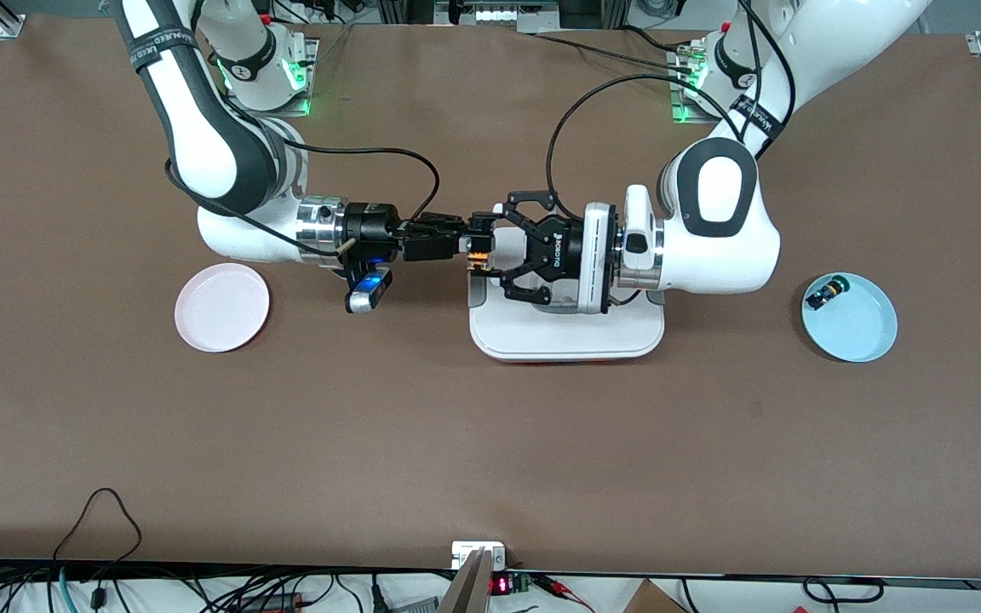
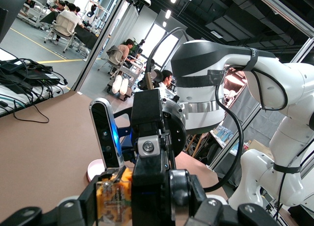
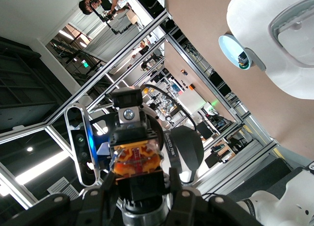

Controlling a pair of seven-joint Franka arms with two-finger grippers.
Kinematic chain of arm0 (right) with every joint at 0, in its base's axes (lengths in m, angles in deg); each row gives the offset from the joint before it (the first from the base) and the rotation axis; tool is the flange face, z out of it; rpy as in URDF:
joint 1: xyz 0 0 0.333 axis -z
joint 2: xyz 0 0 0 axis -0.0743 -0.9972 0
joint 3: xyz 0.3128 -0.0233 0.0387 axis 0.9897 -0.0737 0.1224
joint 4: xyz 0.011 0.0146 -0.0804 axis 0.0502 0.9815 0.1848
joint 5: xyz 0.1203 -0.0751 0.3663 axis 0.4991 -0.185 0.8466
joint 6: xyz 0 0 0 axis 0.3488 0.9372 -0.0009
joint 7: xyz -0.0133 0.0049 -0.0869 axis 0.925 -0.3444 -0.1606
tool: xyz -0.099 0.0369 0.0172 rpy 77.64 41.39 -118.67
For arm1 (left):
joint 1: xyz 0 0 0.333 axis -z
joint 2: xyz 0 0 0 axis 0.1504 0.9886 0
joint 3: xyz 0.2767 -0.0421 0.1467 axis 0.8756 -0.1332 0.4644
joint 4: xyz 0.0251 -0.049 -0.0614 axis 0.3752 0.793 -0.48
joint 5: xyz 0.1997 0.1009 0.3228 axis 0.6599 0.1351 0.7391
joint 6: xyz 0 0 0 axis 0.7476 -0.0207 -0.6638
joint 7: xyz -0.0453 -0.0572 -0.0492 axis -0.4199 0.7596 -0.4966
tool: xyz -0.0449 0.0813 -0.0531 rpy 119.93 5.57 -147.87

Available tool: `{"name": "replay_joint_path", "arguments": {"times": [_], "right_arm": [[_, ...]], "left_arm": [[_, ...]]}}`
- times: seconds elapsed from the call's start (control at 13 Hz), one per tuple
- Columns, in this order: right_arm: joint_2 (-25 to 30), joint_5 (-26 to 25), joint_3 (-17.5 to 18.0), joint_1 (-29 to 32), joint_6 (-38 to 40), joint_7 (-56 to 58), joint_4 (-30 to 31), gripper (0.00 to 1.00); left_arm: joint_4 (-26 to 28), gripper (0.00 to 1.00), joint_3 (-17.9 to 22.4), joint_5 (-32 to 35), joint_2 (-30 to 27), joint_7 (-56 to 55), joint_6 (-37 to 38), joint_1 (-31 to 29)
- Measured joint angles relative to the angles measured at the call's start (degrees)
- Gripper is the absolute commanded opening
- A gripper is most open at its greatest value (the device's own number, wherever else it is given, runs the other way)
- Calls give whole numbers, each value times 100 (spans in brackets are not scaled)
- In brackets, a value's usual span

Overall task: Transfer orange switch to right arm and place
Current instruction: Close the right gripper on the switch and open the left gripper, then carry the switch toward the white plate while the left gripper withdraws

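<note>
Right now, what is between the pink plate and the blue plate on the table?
In the front view, a white tray lies between the pink plate and the blue plate. Above it, both hands meet at the orange switch.

I can read the brand ROBOTIQ in white on the black body of the left gripper (image 1: pixel 490 245). Red digits glow on a small display (image 1: pixel 500 585) at the table's near edge, unreadable.
</note>
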Motion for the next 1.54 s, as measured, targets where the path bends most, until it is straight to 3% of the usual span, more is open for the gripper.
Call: {"name": "replay_joint_path", "arguments": {"times": [0.62,1.08,1.54], "right_arm": [[1,-2,3,-91,-15,81,12,33],[19,-37,-21,51,-11,115,12,33],[19,-658,-40,523,342,118,14,33]], "left_arm": [[-10,100,-7,-6,-65,-21,61,-82],[-10,100,-13,33,-318,-891,494,-363],[-591,100,-7,1668,-366,-3268,1761,-785]]}}
